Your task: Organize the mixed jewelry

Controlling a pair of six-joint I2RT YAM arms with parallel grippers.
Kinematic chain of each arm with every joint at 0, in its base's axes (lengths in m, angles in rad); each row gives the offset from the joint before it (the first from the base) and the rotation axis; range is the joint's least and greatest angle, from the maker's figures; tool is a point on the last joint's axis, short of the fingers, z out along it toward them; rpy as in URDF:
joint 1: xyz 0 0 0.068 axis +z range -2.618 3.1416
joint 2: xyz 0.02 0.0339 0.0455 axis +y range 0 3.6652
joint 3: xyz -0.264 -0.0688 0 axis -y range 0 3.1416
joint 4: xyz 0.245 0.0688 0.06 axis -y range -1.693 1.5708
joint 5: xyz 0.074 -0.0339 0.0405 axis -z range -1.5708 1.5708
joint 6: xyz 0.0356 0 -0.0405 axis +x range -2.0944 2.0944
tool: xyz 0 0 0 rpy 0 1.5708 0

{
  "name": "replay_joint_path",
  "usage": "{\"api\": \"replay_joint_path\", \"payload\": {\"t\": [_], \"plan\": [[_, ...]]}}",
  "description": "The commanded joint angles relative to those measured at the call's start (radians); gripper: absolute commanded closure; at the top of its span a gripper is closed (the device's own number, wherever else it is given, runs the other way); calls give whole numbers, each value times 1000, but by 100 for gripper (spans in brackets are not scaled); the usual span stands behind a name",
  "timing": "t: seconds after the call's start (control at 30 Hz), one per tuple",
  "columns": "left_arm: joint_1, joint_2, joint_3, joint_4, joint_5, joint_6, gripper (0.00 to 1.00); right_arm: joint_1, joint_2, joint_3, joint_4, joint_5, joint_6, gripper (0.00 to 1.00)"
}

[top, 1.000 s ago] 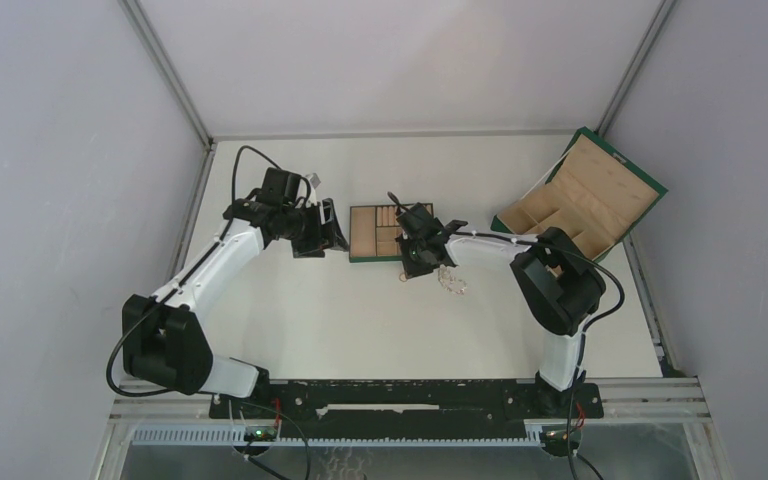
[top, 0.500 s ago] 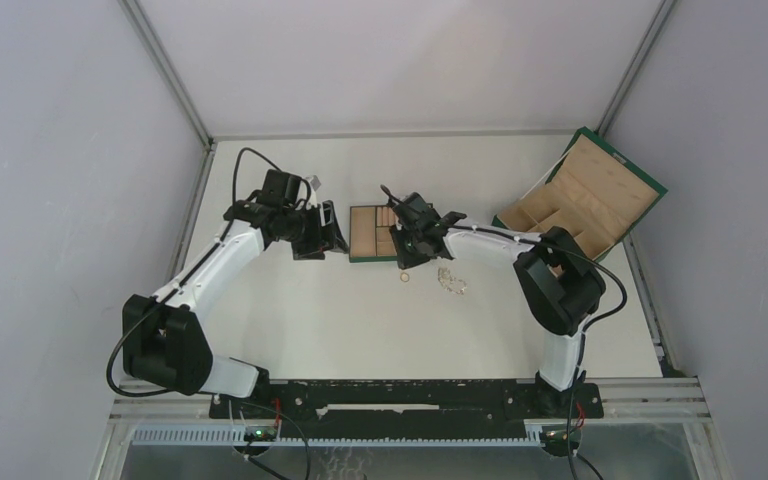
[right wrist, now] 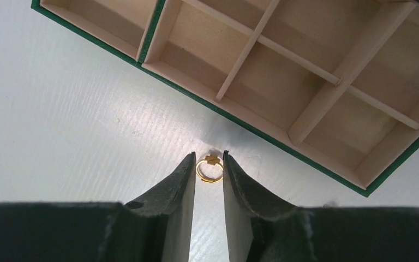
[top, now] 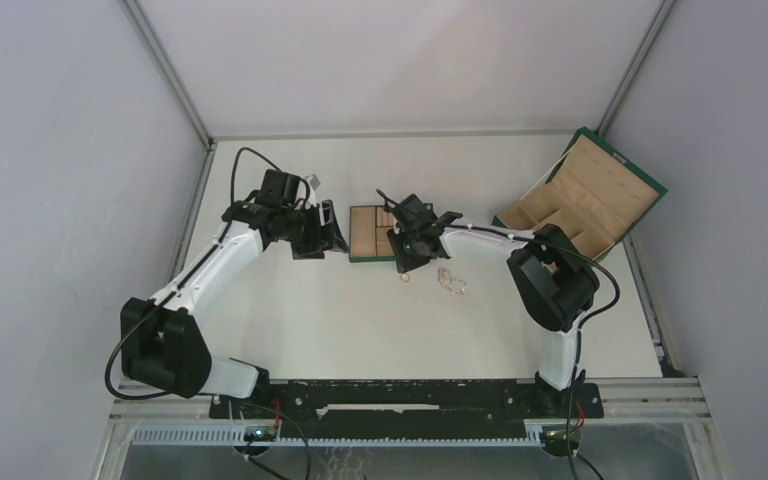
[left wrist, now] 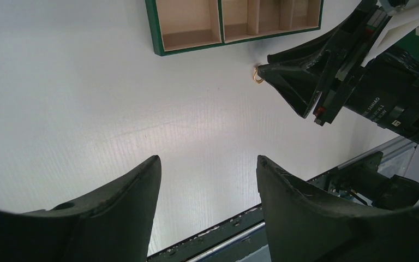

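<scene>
My right gripper (right wrist: 209, 155) is part open at a thin gold ring (right wrist: 211, 159) with a small clover ornament, lying between the fingertips just in front of the tray's green edge. In the top view this gripper (top: 401, 258) is at the front edge of the tan compartmented tray (top: 359, 257). The gold ring (top: 404, 279) lies on the table just below it, and a silvery tangle of chain (top: 451, 281) lies to its right. My left gripper (left wrist: 207, 161) is open and empty, left of the tray (top: 328, 240). A gold ring (left wrist: 258, 73) shows at the right gripper's fingertips in the left wrist view.
The tray (right wrist: 327, 112) has several tan compartments, none holding anything in the parts I see. A large green box with tan lining (top: 585, 195) stands open at the back right. Grey walls close in the table on three sides.
My right gripper has moved only slightly, staying at the tray's front edge. The ring and chain on the table have not moved. The left arm is still.
</scene>
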Motion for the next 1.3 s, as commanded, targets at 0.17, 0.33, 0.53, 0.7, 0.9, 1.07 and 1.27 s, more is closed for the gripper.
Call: {"api": "replay_joint_path", "payload": {"t": [0.17,0.33,0.53,0.7,0.9,1.07,1.27], "plan": [[-1,-24,-7,9,18,6,31,-3,31,29,1,-36,-5,63],[-1,-30,-11,8,14,7,31,3,24,29,-11,-48,1,62],[-1,-34,-17,9,12,7,31,20,18,29,-30,-76,37,63],[-1,-37,-21,9,8,8,31,35,18,29,-48,-83,78,62],[-1,-32,-20,9,13,16,31,58,17,29,-42,-71,82,68],[-1,-23,-11,5,15,22,31,55,24,30,-39,-30,76,75],[-1,-21,-11,9,25,22,30,48,24,29,-43,-7,85,100]]}}
